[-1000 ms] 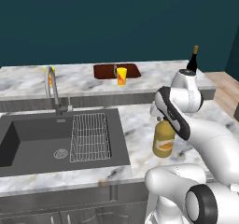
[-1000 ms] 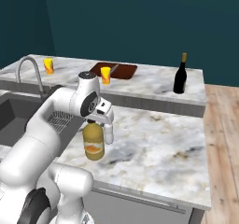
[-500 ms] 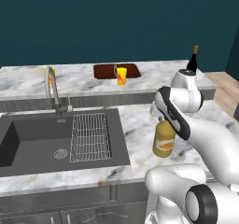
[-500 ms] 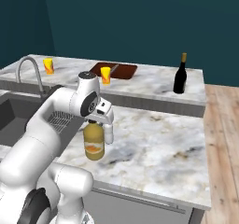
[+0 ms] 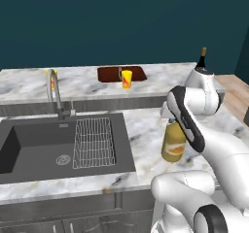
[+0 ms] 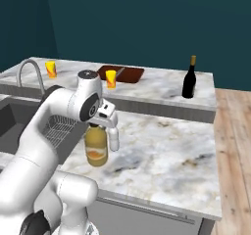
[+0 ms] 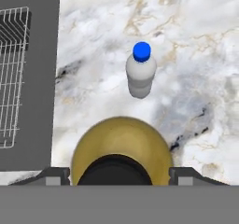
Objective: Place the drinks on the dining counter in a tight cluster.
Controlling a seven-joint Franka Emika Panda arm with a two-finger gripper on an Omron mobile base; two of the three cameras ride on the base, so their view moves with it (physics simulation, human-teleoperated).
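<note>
We had the end effector (image 6: 99, 127) clamped on the amber bottle (image 6: 95, 147), fingers either side of its black cap, so this looked like the pick-up step. The bottle hung tilted just above the lower surface (image 6: 162, 151) beside the sink (image 5: 34, 142), water bottle (image 7: 140, 74) just beyond it. Wine bottle (image 6: 189, 78) was already up on the dining counter (image 6: 162, 82). Next we'd guess: lift straight up, carry it over, set it down near the wine.

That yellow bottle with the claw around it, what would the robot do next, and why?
Probably lift it straight up. The end effector sits closed around the amber bottle, which hangs tilted just above the lower worktop, while the wine bottle waits on the dining counter.
</note>
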